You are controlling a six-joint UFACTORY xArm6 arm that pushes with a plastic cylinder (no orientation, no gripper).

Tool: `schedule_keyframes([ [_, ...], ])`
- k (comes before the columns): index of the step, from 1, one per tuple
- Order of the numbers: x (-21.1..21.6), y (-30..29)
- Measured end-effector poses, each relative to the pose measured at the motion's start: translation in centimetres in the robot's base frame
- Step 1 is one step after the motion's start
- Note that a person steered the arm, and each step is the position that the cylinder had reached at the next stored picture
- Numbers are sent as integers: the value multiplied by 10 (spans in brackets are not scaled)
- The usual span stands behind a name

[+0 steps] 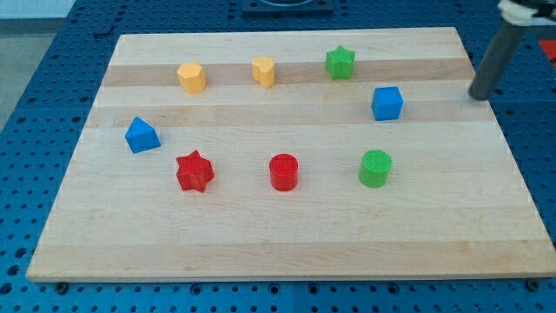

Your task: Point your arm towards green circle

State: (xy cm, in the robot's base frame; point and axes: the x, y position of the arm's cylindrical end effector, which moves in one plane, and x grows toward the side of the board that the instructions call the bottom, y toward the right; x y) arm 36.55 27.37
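The green circle (375, 168) stands on the wooden board (287, 235), right of centre toward the view's bottom. My rod comes down from the view's top right, and my tip (479, 96) rests near the board's right edge. The tip is well up and to the right of the green circle, apart from it. The nearest block to the tip is the blue cube (387, 103), to its left, not touching.
A green star (340, 62), a yellow heart (264, 70) and a yellow hexagon (192, 76) line the top. A blue triangle (141, 136) sits at the left. A red star (195, 171) and a red circle (283, 172) sit left of the green circle.
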Motion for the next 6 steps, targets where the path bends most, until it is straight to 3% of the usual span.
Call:
schedule_keyframes([
  [1,52,-8],
  [3,53,-161],
  [4,57,-208],
  [6,91,-225],
])
